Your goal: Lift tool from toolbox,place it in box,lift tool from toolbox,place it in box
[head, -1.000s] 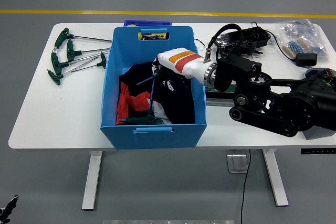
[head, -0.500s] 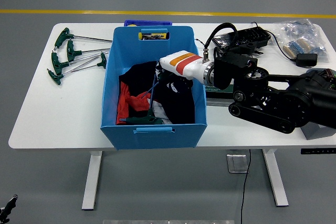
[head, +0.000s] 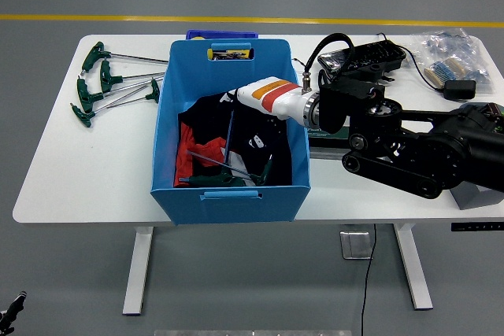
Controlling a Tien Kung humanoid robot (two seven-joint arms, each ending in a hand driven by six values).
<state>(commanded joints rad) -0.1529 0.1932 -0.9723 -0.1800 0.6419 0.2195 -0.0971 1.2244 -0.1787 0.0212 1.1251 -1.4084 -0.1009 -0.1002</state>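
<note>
White table (head: 71, 171) is being worked at, the right hand (head: 242, 102) buried in the blue box (head: 228, 194), its grip impossible to tell. T-handle tools (head: 227, 173) are lying inside on cloth (head: 264, 143); a snagged handle is being risked on withdrawal.

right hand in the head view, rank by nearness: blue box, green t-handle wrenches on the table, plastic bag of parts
1. blue box: the right hand reaches inside it.
2. green T-handle wrenches: far left, beyond the box.
3. plastic bag of parts: far right corner of the table.
The last two are easy to call.
</note>
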